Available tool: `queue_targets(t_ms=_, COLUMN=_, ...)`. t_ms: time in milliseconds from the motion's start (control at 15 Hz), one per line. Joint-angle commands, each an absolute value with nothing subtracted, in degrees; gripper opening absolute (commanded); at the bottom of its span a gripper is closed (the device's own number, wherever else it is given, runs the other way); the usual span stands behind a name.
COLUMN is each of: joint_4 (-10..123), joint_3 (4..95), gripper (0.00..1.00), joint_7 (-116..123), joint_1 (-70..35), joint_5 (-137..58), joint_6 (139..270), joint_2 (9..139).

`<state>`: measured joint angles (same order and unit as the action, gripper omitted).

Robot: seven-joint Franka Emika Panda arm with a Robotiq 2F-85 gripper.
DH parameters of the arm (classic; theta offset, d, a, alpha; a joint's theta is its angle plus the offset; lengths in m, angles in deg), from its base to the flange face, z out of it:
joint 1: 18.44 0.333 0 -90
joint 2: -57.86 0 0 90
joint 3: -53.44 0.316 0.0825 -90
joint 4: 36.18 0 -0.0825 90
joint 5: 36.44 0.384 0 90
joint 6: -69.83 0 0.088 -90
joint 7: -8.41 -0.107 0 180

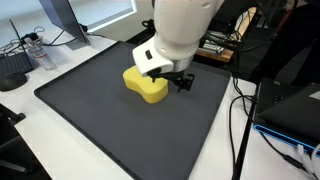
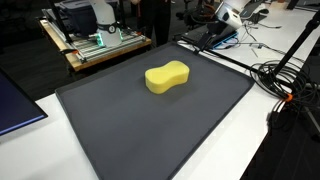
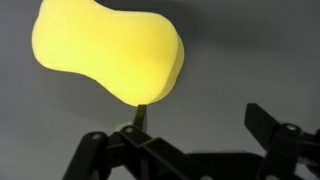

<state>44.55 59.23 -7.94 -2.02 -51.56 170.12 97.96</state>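
Sponge (image 2: 167, 77) on mat (image 2: 120, 135), just beside gripper (image 1: 181, 83)

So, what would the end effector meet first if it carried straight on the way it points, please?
Most likely the dark mat, just beside the sponge. The open end effector points just past its edge, so a graze is possible; depth is unclear.

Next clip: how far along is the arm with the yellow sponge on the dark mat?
Done: nothing visible yet; the yellow sponge lies flat on the dark mat, untouched. In hand: the gripper is open and empty, with the sponge ahead of it in the wrist view, not between its jaws. Left: the approach, the grip and any move of the sponge. It looks like the very start.
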Motion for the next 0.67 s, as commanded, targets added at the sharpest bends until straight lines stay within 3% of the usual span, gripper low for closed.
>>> queue_targets(t_ms=0, joint_4=42.6, joint_3=58.9, gripper=1.00, joint_7=-3.7, joint_1=-5.3, joint_5=-46.0, joint_6=169.9, joint_2=99.2)
queue_targets(t_ms=600, joint_4=48.8, joint_3=58.1, gripper=1.00, joint_7=1.3, joint_1=-15.4, joint_5=-32.8, joint_6=175.3, joint_2=97.0)
